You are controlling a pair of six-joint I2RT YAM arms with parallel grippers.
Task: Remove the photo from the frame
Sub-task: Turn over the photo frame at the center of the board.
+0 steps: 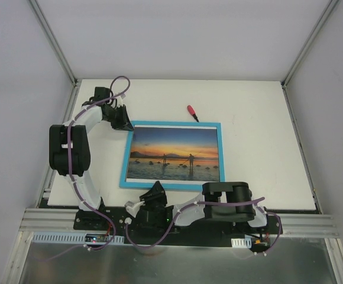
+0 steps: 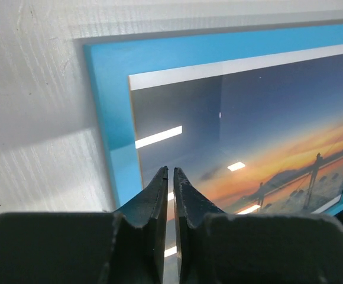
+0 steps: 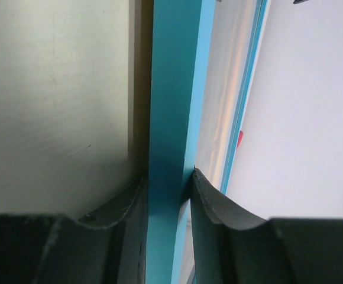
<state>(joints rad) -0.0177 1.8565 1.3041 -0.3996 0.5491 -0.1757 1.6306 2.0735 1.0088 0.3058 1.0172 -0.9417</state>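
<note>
The frame point(image 1: 171, 184) lies face up on the white table, its turquoise border around the sunset photo point(image 1: 174, 153) under glass. My left gripper point(image 1: 122, 121) is shut and empty just over the frame's far left corner; in the left wrist view its fingertips point(image 2: 170, 171) hover above the glass near the border point(image 2: 109, 106) and the photo point(image 2: 278, 124). My right gripper point(image 1: 154, 194) is shut on the frame's near edge point(image 3: 171, 118), one finger point(image 3: 213, 204) on the glass side and the other underneath.
A small red-handled screwdriver point(image 1: 192, 112) lies beyond the frame's far edge. White walls stand at the back and both sides of the table point(image 1: 260, 118). The metal rail with the arm bases runs along the near edge.
</note>
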